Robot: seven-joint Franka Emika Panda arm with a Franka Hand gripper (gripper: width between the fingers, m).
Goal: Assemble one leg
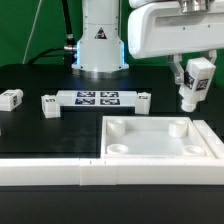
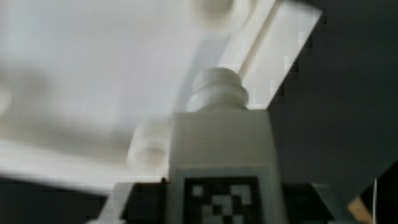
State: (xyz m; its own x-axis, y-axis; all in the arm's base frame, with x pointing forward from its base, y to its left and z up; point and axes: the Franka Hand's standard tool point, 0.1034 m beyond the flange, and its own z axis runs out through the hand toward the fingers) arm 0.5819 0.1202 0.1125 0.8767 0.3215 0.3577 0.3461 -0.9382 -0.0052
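My gripper (image 1: 193, 72) is shut on a leg (image 1: 190, 88), a chunky white block with a black-and-white tag. It holds the leg slightly tilted in the air above the far right corner of the large white square panel (image 1: 150, 152). A round corner socket (image 1: 178, 127) lies just below the leg's lower end. In the wrist view the leg (image 2: 221, 140) runs out from the gripper (image 2: 222, 205), its peg end over the panel's edge (image 2: 107, 80). The finger pads are mostly hidden by the leg.
The marker board (image 1: 97, 98) lies at the back middle. Three more legs lie on the black table: one at the exterior view's far left (image 1: 12, 98), one left of the marker board (image 1: 47, 105), one right of it (image 1: 142, 99). A white rail (image 1: 60, 172) runs along the front.
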